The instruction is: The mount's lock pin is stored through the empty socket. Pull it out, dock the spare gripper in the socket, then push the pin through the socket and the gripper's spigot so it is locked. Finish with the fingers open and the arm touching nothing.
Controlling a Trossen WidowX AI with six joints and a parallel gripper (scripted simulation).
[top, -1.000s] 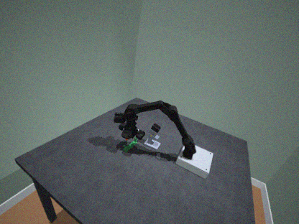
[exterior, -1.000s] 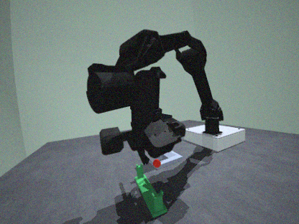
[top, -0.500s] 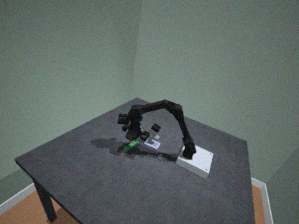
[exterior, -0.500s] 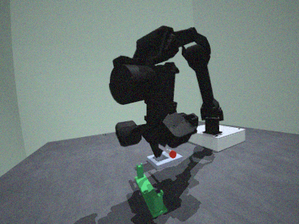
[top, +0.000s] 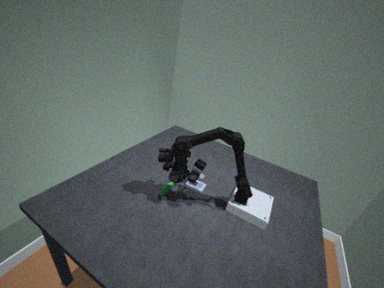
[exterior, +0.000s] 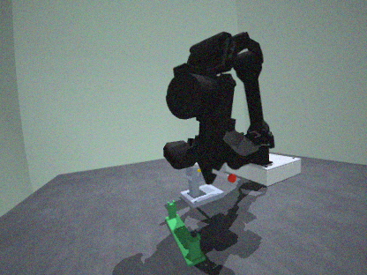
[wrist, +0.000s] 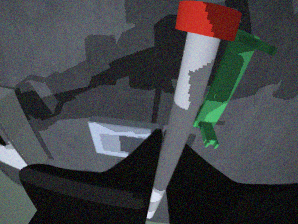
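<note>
The lock pin, with its red head (top: 174, 184) (exterior: 231, 178) (wrist: 207, 20) and pale tapering shaft (wrist: 192, 75), is held away from the mount. My gripper (exterior: 210, 180) (wrist: 162, 135) is shut on the pin's shaft, with the head sticking out beyond the fingertips. The green spare gripper (top: 165, 189) (exterior: 194, 254) (wrist: 212, 113) lies on the table below, its short spigot (exterior: 171, 210) at one end. The mount has a pale base (top: 198, 186) (exterior: 213, 193) (wrist: 96, 135) and a grey post (exterior: 194, 180) with a yellow spot. The socket opening is hidden.
The arm's white base box (top: 258, 208) (exterior: 282, 173) stands beyond the mount. The dark table (top: 138, 240) carries everything, and the arm's shadow falls across the spare gripper's surroundings. A grey shape (wrist: 17, 117) crosses the wrist view's left edge; I cannot tell what it is.
</note>
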